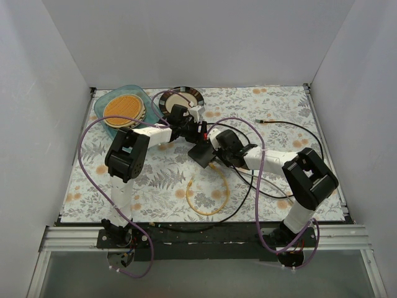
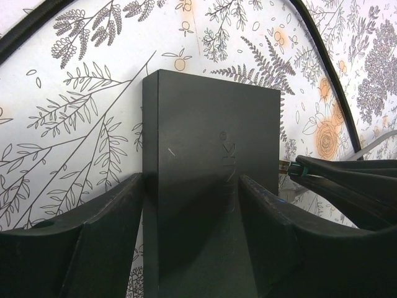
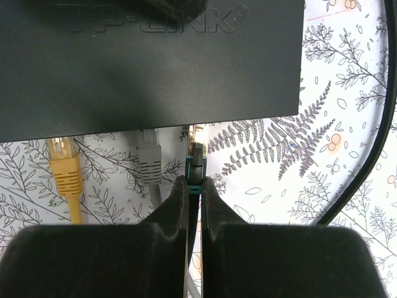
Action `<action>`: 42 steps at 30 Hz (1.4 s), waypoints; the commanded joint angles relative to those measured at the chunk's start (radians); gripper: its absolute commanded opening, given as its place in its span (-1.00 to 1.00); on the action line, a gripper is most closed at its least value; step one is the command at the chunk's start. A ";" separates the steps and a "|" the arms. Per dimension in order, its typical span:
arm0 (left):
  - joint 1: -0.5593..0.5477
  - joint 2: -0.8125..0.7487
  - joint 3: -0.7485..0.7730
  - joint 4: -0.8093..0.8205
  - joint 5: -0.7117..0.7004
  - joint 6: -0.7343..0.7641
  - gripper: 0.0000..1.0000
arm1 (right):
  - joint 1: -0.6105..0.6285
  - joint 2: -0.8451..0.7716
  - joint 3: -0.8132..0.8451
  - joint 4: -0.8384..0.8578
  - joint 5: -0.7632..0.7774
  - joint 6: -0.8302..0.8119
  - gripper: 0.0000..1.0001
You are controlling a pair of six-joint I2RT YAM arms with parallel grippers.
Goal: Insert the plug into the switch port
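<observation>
The dark grey switch box is held tilted above the mat, mid-table. My left gripper is shut on it; in the left wrist view the box fills the space between my fingers. My right gripper is shut on the plug, which has a clear tip and a teal collar. The tip touches the box's long edge. The port itself is hidden under that edge. The plug also shows in the left wrist view. A thin yellow-orange cable loops on the mat.
A yellow-booted plug and a grey plug sit at the same edge of the box, left of the held one. A blue-green tray with an orange disc and a dark plate stand at the back left. Black cables lie right.
</observation>
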 commanded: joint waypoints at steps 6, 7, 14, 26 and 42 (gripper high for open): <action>-0.148 0.008 0.025 -0.059 0.280 -0.045 0.17 | 0.036 -0.052 0.040 0.350 -0.149 -0.029 -0.97; -0.151 0.010 0.024 -0.059 0.280 -0.044 0.16 | 0.036 -0.055 0.036 0.356 -0.155 -0.028 -0.97; -0.159 0.016 0.021 -0.059 0.295 -0.035 0.17 | 0.036 -0.055 0.022 0.421 -0.231 -0.048 -0.97; -0.159 -0.008 -0.002 -0.073 0.281 0.008 0.20 | 0.036 -0.104 -0.013 0.472 -0.310 -0.084 -0.97; -0.157 -0.039 -0.052 -0.113 0.214 -0.016 0.17 | 0.035 -0.021 0.067 0.390 0.041 0.122 -0.97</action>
